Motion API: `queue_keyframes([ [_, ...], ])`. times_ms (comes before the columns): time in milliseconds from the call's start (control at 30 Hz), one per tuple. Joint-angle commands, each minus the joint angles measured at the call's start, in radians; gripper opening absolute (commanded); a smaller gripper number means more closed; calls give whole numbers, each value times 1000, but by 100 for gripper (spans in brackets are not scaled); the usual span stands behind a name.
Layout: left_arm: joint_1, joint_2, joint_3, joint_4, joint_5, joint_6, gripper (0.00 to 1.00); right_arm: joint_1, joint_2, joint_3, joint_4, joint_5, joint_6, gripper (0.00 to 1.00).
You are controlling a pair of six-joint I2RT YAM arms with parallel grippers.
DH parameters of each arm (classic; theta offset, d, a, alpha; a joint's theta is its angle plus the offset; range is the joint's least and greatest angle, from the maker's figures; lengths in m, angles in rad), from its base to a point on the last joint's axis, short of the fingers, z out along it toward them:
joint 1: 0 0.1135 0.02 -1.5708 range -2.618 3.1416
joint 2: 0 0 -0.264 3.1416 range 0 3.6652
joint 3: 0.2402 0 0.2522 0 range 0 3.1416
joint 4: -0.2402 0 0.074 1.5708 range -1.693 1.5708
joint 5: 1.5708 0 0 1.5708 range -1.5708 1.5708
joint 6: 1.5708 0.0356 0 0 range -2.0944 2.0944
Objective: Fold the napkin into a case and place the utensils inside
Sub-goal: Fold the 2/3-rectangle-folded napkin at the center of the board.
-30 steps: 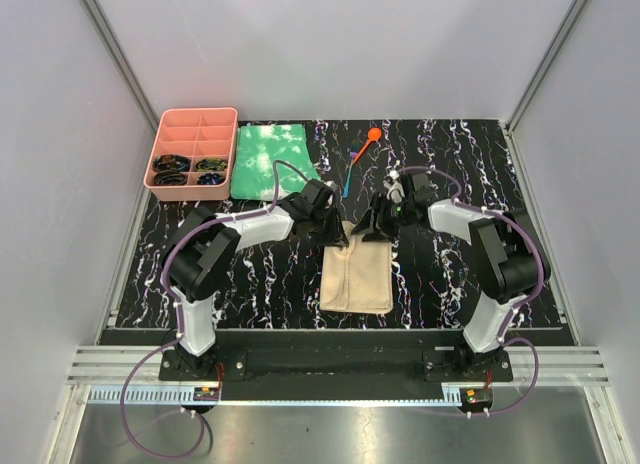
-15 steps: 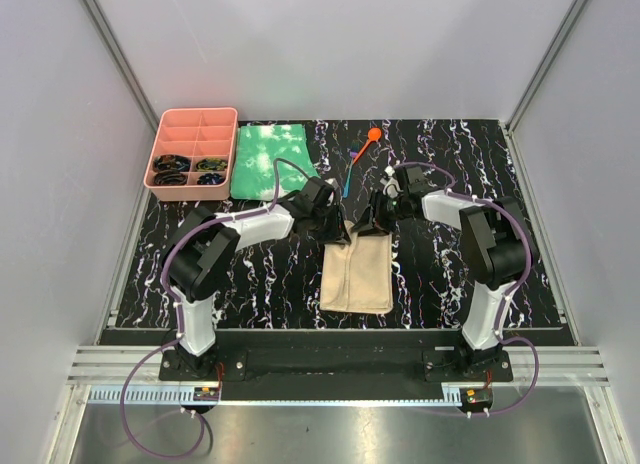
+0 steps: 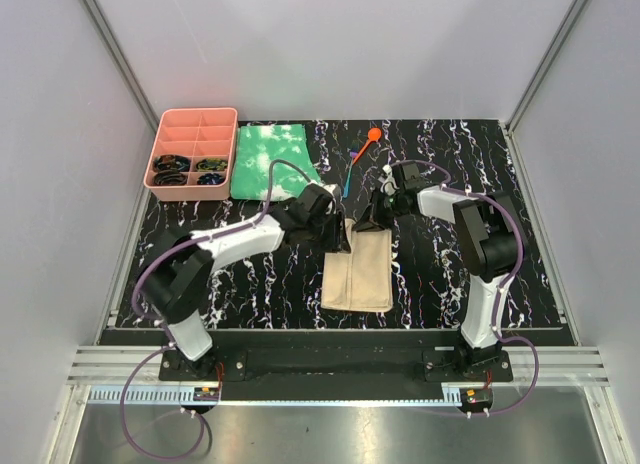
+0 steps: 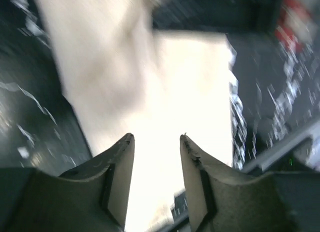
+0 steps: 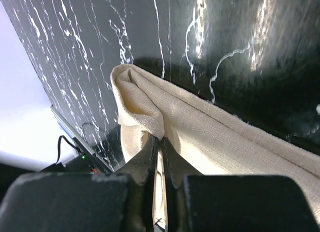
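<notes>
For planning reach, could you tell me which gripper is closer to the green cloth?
Left. The left gripper hangs open over the napkin's far-left corner, off the green cloth's near-right corner; the right gripper pinches the middle of the napkin's far edge, farther off.

You have the napkin in the middle of the bench. The left gripper is at its rear left corner and the right gripper at the middle of its rear edge. Behind lie the utensils. Left of them are the other cloth and then the tray.

One napkin, two utensils, one green cloth, one tray.
</notes>
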State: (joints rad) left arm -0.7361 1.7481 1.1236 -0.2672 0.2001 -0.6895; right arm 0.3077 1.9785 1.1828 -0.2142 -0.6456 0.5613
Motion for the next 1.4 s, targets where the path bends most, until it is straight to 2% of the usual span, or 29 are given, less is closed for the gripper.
queue_keyframes([
  [0, -68, -111, -79, -18, -5, 24, 43, 4, 25, 44, 3, -2, -24, 7],
  [133, -143, -125, -100, -46, -28, 28, 49, 4, 37, 54, 2, -17, -24, 6],
  [300, -227, -73, -50, -153, -140, 45, 46, 4, 43, 64, 1, -29, -24, 1],
  [433, -266, -82, -48, -190, -229, 38, 49, 4, 34, 64, -5, -31, -31, 1],
  [600, -325, -81, -25, -259, -339, 34, 47, 4, 36, 60, -8, -34, -34, 0],
  [833, -358, -38, 2, -284, -338, 42, 35, 4, 31, 55, -7, -34, -34, 0],
  [933, -362, -24, 15, -288, -334, 57, 26, 4, 28, 57, -8, -34, -32, 0],
  [967, -362, -16, 30, -293, -332, 64, 22, 4, 29, 60, -8, -34, -31, 0],
  [1000, -362, -6, 39, -305, -332, 73, 10, 4, 26, 61, -8, -35, -29, 0],
  [1033, -362, -2, 50, -313, -332, 74, 4, 4, 25, 64, -8, -37, -29, 0],
  [1067, -362, -5, 64, -317, -330, 73, 0, 2, 23, 69, -7, -37, -28, 0],
  [1367, -361, -3, 93, -302, -278, 39, 0, 4, 31, 112, -27, -35, -26, 0],
])
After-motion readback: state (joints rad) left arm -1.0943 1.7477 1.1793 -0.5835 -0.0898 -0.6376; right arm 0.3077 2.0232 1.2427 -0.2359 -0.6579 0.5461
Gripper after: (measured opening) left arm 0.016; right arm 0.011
